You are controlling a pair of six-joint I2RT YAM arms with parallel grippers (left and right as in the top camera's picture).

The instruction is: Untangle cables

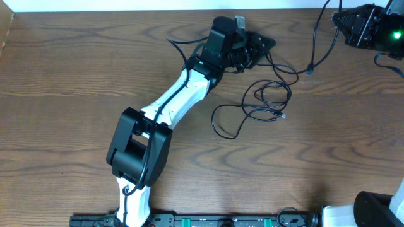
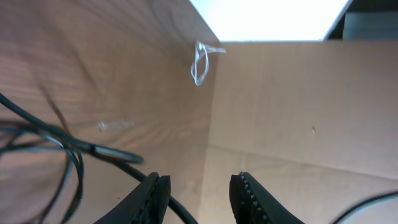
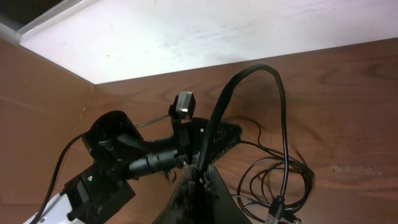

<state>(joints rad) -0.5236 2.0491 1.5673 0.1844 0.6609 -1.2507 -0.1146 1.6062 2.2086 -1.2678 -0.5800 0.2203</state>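
1. i am watching the left arm [image 1: 170, 101] reaching across the table [image 1: 76, 75] toward 12 o'clock, with its wrist sitting close to the far edge.
2. the left gripper [image 2: 200, 186] is standing with its fingers parted and nothing pinched between them.
3. in the left wrist view a black strand [image 2: 118, 155] is running in from 9 o'clock, passing under the finger on the 7 o'clock side and showing again in the gap. i cannot tell which cable it belongs to.
4. the right gripper [image 3: 200, 180] is hanging over the table's 2 o'clock corner, well apart from the left one, and its fingers are clamping together on the held cable [image 3: 261, 66].
5. that cable is rising out of the fingertips, arching over toward 1 o'clock in the right wrist view and dropping back down at 4 o'clock.
6. the loose cable [image 1: 268, 114] is lying on the table at about 2 to 3 o'clock from centre, in a few open loops, its small plug end pointing toward 3 o'clock.
7. its upper loops are crossing one another just beside the left gripper, and i cannot separate the strands there.
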